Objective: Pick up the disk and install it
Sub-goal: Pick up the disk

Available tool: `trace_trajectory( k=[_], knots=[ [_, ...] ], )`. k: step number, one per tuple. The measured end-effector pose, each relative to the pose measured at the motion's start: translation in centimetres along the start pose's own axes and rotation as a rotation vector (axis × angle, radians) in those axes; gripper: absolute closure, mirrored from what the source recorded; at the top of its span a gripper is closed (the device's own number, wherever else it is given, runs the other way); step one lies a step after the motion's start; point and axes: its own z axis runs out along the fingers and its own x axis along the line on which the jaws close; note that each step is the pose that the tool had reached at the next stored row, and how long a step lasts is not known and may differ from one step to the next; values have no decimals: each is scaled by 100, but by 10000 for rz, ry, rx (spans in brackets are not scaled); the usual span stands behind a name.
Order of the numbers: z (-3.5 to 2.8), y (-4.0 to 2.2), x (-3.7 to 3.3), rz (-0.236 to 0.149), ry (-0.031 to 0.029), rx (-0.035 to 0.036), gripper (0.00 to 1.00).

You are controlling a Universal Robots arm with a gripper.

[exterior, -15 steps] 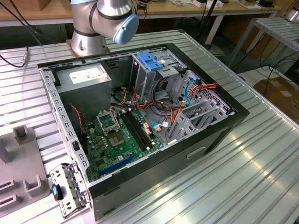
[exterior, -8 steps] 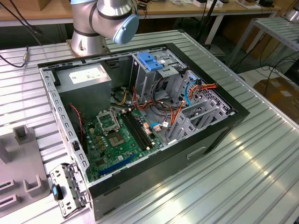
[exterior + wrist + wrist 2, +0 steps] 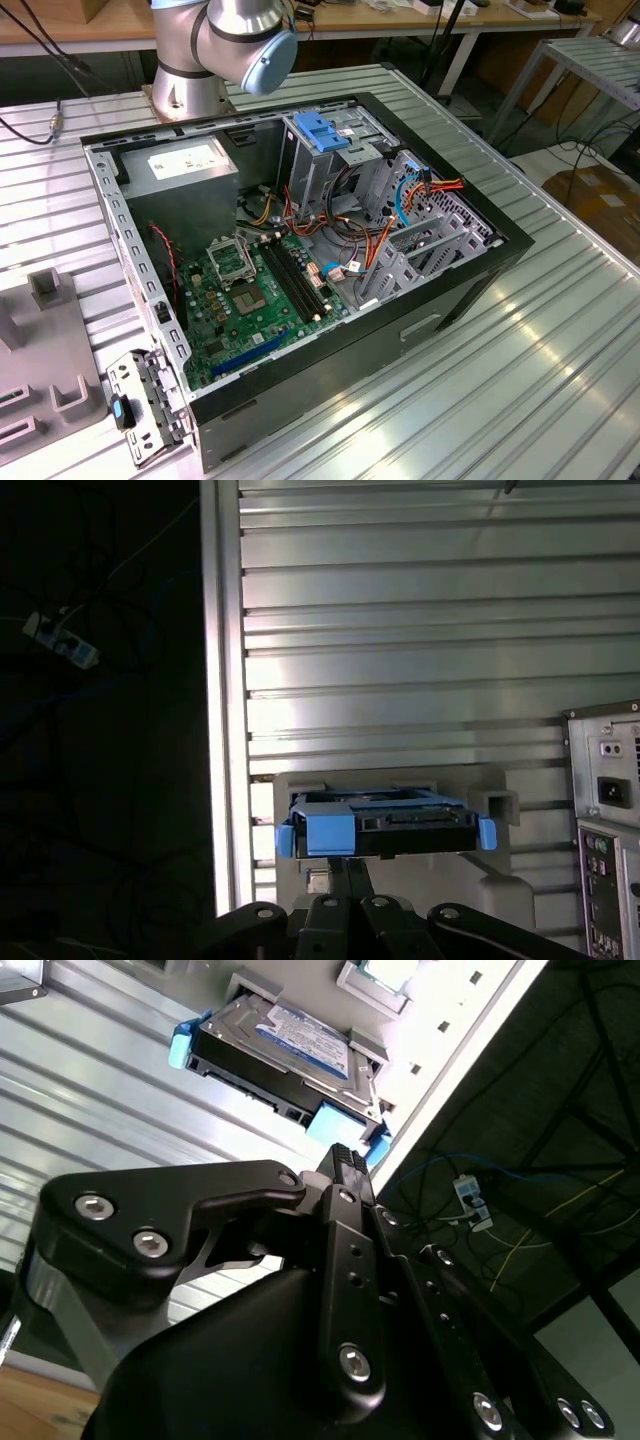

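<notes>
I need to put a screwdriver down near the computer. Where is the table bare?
The ribbed table is bare on the exterior view's right of the computer case, out to its edge. Crowded: the case's inside, full of cables, and the exterior view's left, where a grey fixture sits.

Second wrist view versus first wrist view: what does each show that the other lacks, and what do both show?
Second wrist view: the disk's printed label. First wrist view: the computer case's rear panel with a power socket. Both: the disk standing on edge in a grey holder on the ribbed metal table, the gripper near its blue end, jaws shut.
</notes>
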Motion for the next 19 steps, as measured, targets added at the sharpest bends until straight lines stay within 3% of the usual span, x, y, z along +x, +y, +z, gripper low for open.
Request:
trace_trajectory(
  k=[4, 8, 19],
  knots=[
    [0, 0, 0, -459, 20, -11, 89],
    [0, 0, 0, -1424, 63, -29, 89],
    [0, 0, 0, -2683, 118, -53, 89]
  ],
)
